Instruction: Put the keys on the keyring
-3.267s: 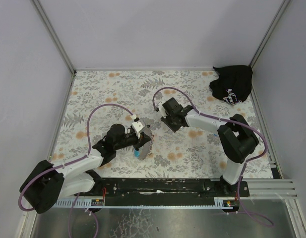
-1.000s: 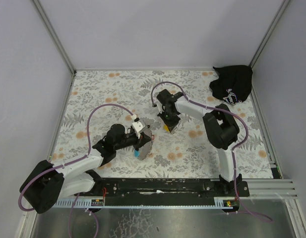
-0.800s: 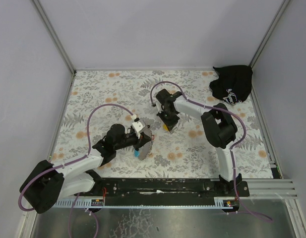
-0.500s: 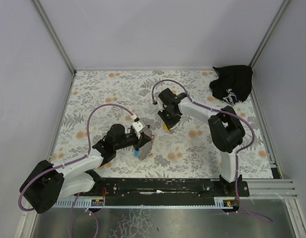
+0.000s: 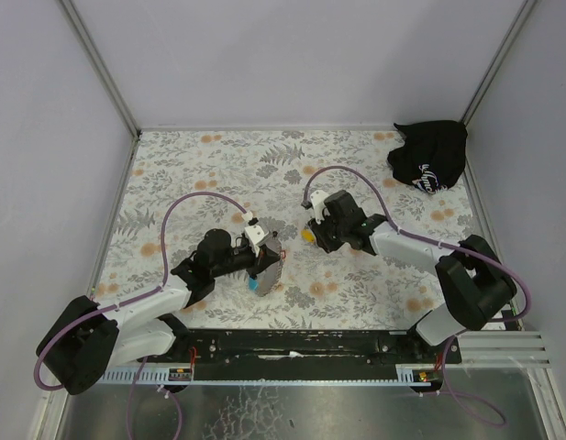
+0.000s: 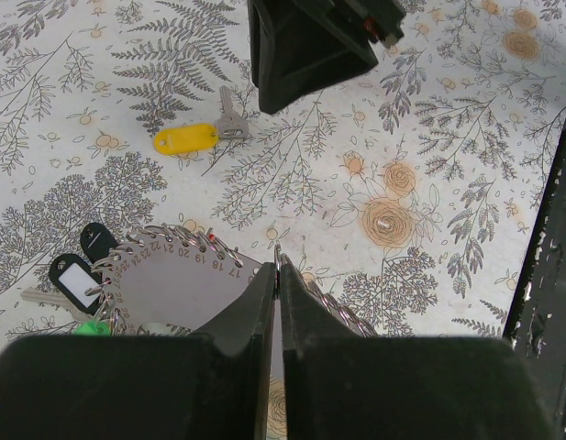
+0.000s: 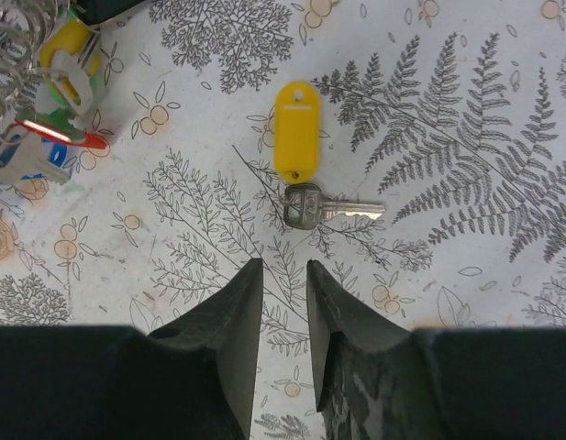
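A key with a yellow tag (image 7: pixel 297 131) and a silver blade (image 7: pixel 321 206) lies flat on the floral table, just ahead of my right gripper (image 7: pixel 283 271). That gripper is open a little with nothing between its fingers. From above, the yellow key (image 5: pixel 307 236) sits at the right gripper's (image 5: pixel 318 236) tips. My left gripper (image 6: pixel 278 266) is shut on a wire ring at the edge of the keyring (image 6: pixel 172 280), a grey numbered plate with small tags hanging from it. The keyring (image 5: pixel 269 266) is held just above the table left of the yellow key (image 6: pixel 186 138). A blue and white tag (image 7: pixel 26 158) hangs in that bundle.
A black cloth bag (image 5: pixel 429 158) with white print lies in the far right corner. Black tags (image 6: pixel 81 268) and a green piece (image 6: pixel 92 326) hang from the keyring. Metal frame posts and grey walls bound the table on three sides.
My right gripper is still open a little by the yellow key, which still lies on the table. The right elbow has swung out to the right. The left arm has not moved.
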`<state>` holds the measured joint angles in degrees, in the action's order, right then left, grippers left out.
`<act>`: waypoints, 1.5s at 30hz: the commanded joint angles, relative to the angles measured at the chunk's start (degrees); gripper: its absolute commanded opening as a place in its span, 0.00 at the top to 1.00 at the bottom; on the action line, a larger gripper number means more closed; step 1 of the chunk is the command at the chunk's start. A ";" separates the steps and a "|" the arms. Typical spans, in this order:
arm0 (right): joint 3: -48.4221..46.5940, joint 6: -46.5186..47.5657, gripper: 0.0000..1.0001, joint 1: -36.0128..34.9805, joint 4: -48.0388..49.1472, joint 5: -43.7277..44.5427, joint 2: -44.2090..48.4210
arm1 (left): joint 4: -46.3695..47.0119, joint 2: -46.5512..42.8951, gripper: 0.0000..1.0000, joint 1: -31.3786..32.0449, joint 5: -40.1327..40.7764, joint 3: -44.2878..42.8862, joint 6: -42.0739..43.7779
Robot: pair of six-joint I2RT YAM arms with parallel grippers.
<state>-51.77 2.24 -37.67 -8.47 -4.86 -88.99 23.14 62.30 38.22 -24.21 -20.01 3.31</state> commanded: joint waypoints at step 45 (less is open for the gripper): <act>22.79 11.54 0.74 -2.99 54.97 2.69 -5.94 | 2.40 -1.06 1.00 0.19 -0.50 -0.80 -0.45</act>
<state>-27.35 12.80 -40.10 43.24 -3.51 -94.80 23.14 62.28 38.22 -24.21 -20.01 3.27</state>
